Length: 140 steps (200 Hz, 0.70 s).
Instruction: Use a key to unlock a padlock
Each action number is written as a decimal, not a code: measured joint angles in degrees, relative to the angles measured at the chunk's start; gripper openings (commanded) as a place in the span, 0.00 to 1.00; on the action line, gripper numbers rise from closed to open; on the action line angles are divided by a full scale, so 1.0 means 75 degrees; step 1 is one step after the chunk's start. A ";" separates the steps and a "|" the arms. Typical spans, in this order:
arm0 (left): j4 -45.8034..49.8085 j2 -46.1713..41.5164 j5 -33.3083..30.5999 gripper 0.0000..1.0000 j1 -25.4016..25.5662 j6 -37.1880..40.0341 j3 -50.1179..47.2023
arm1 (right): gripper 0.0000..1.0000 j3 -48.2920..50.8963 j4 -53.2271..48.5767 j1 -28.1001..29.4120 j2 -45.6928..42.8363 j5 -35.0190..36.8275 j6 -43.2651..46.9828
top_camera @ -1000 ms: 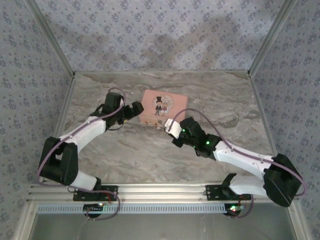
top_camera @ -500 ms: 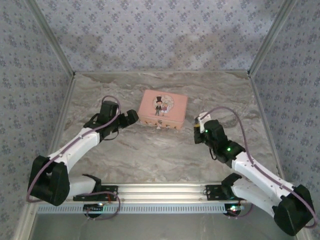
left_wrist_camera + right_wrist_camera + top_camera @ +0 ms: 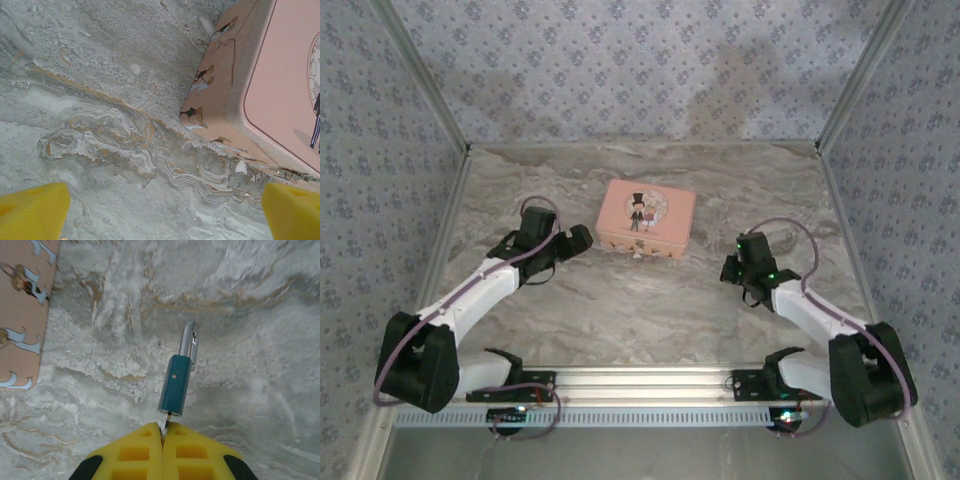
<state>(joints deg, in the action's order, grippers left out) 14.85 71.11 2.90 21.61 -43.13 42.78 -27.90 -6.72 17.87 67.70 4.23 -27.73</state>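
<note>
The padlock (image 3: 176, 385), a small teal body with a silver shackle (image 3: 189, 342), sticks out straight ahead of my right gripper (image 3: 163, 426) over the marble table. The thin key (image 3: 167, 420) runs from the lock's bottom face into the seam between the yellow fingers, which are shut on it. In the top view the right gripper (image 3: 730, 268) is to the right of the pink tin (image 3: 647, 215), apart from it. My left gripper (image 3: 582, 238) is just left of the tin, open, its yellow fingertips (image 3: 30, 210) wide apart over bare marble.
The pink tin (image 3: 260, 75) with a cartoon couple stands mid-table; its corner fills the upper right of the left wrist view and its edge (image 3: 20, 315) the upper left of the right wrist view. Patterned walls (image 3: 640, 70) close in the table on three sides.
The right arm has swung right and away from the tin's front corner, still holding the key. The left gripper has drawn back slightly from the tin's left end.
</note>
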 measured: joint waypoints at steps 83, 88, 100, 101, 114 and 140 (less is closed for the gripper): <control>0.0009 0.0198 -0.0035 0.98 -0.0029 0.0009 0.0009 | 1.00 -0.0484 -0.0227 -0.0003 0.0321 0.0035 -0.0391; 0.0026 0.0204 -0.0061 0.98 -0.0035 0.0015 0.0026 | 1.00 -0.0545 -0.0332 -0.0003 0.0227 0.0087 -0.0411; 0.0079 0.0221 -0.0122 0.98 -0.0082 0.0041 0.0099 | 1.00 -0.0729 -0.0595 -0.0009 0.0017 0.0216 -0.0411; 0.0079 0.0224 -0.0125 0.98 -0.0085 0.0044 0.0105 | 1.00 -0.0740 -0.0612 -0.0012 0.0009 0.0221 -0.0408; 0.0152 0.0230 -0.0189 0.98 -0.0192 0.0105 0.0227 | 1.00 -0.1064 -0.0941 -0.0029 -0.0114 0.0385 -0.0335; 0.0373 0.0236 -0.0294 0.98 -0.0635 0.0402 0.0705 | 1.00 -0.1915 -0.1460 -0.0122 -0.0009 0.0915 -0.0140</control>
<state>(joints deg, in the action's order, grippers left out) 17.65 72.88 0.69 16.84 -40.12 48.07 -42.26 -17.67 16.95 67.64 11.09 -28.77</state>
